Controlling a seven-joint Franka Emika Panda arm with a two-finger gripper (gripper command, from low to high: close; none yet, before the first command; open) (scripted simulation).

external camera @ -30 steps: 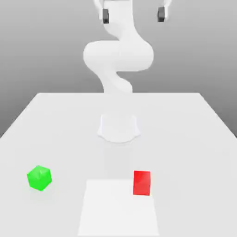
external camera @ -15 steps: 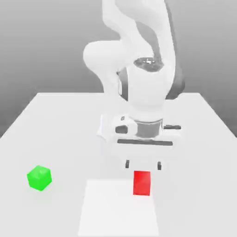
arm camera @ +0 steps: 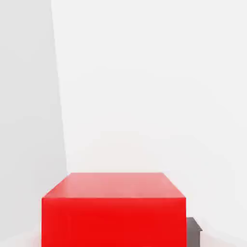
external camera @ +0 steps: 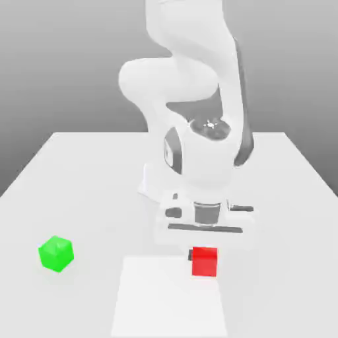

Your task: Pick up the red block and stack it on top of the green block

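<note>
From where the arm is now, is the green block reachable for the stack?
Probably yes: the green block sits alone on open table, and the hand has shut on the red block.

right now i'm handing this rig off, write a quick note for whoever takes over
Gripper: down at the table, shut on the red block; in the hand view the block sits close under the camera with a dark finger at its side.
Red block: near the front of the table, at the back edge of the paler patch, not visibly lifted.
Green block: alone on the table, well toward the exterior view's left of the red one, untouched.
Done: approach and grasp.
Left: lift the red block, carry it over to the green block, set it squarely on top, release.
</note>
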